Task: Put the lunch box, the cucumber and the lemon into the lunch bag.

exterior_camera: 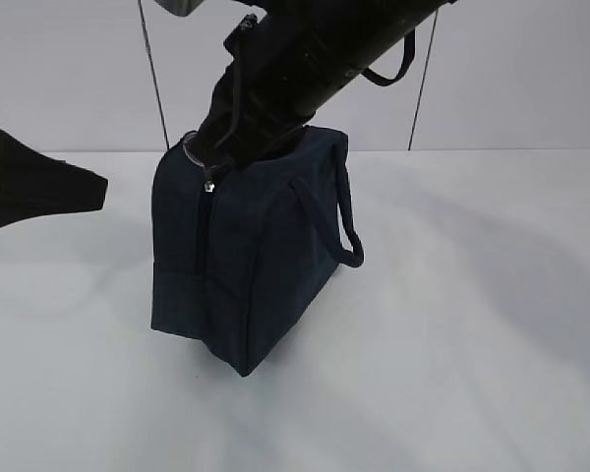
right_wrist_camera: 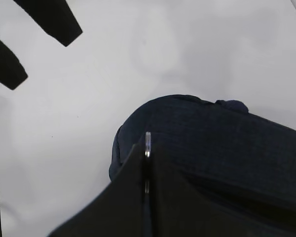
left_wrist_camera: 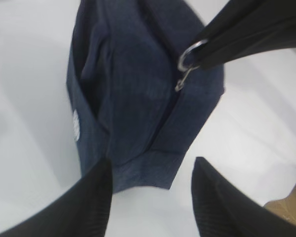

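Observation:
The dark navy lunch bag (exterior_camera: 246,265) stands upright on the white table, its zipper running down the near end. My right gripper (exterior_camera: 203,147) reaches down from the upper right and is shut on the metal ring pull (exterior_camera: 191,149) at the bag's top. The right wrist view has the ring (right_wrist_camera: 147,140) pinched edge-on between the closed fingers (right_wrist_camera: 133,197). My left gripper (exterior_camera: 93,192) hovers open to the left of the bag; in its own view the gripper (left_wrist_camera: 152,165) has nothing between its fingers, and the bag (left_wrist_camera: 138,74) lies just beyond. Lunch box, cucumber and lemon are out of view.
One strap handle (exterior_camera: 349,236) hangs down the bag's right side. Two thin dark poles (exterior_camera: 155,79) stand at the back against the wall. A brown edge (left_wrist_camera: 286,207) shows at the lower right corner of the left wrist view.

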